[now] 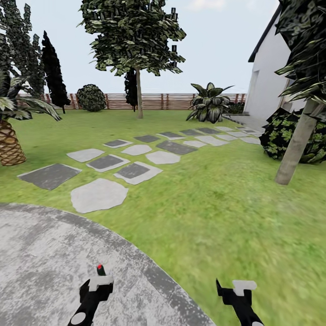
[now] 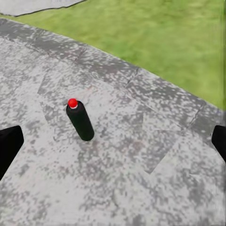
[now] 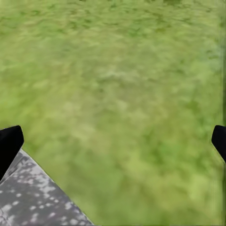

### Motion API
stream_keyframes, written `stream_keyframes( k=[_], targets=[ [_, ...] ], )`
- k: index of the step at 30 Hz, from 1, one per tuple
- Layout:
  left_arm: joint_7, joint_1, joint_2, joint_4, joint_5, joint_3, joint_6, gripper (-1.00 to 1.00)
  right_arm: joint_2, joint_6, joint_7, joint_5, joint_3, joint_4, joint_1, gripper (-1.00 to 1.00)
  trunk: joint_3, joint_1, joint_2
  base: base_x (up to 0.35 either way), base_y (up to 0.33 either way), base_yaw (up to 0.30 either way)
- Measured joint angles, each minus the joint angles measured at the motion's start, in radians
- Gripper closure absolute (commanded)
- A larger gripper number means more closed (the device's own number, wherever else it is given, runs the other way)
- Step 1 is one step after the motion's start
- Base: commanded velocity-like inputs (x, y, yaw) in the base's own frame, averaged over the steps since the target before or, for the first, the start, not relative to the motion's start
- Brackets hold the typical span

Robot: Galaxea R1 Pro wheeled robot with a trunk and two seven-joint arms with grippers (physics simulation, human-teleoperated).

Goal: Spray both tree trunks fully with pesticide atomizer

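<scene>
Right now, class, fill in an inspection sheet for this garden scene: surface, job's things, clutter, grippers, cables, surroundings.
Surface: grey paved patio bordered by lawn.
Job's things: pesticide atomizer, black with red cap, upright on the patio, untouched; two slender-trunked trees, one far, one near right; no spray seen.
Clutter: nothing seen.
Grippers: left gripper open over the atomizer; right gripper open over the lawn at the patio edge.
Cables: nothing seen.
Surroundings: stepping stones, wooden fence, white house, palm.

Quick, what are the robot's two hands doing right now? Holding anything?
Left gripper: open, holding nothing; the atomizer stands on the patio ahead.
Right gripper: open, empty, over the grass.
</scene>
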Motion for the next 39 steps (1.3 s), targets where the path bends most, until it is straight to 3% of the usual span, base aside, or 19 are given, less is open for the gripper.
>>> stream_keyframes(
  k=[39],
  targets=[
    [0.002, -0.001, 0.003, 0.000, 0.002, 0.002, 0.000, -1.00, 0.000, 0.000, 0.000, 0.000, 0.000, 0.000, 0.000, -1.00, 0.000, 0.000, 0.000, 0.204, -0.227, 0.272]
  ],
)
